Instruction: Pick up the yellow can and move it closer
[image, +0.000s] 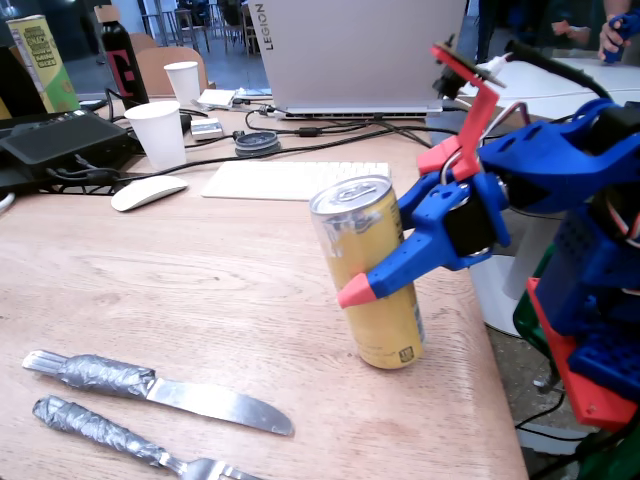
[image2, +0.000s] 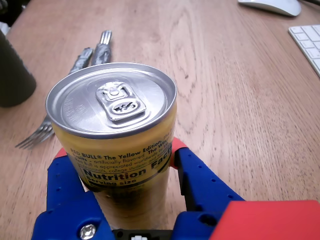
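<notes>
The yellow can (image: 368, 270) is being held tilted near the right edge of the wooden table (image: 150, 290), its top leaning toward eleven o'clock in the fixed view and its base appearing to be resting on one edge only. It is being clasped at mid-body by the gripper (image2: 120, 160), whose blue, red-tipped fingers (image: 385, 272) are being pressed against opposite sides of the wall, as is being shown in the wrist view. The pull tab is unopened, so the can is being judged full and fairly heavy; the thin metal wall is being taken as smooth, slippery and easily dented, and a mid-height hold across the widest part is being favoured over one near the rim. The wood is being read as flat and dry. Room is being limited at seven o'clock by a knife (image: 160, 390) and a fork (image: 120, 435), at eleven o'clock by a keyboard (image: 295, 178), a mouse (image: 147, 192) and a paper cup (image: 160, 133), while the table edge is lying close at three o'clock.
</notes>
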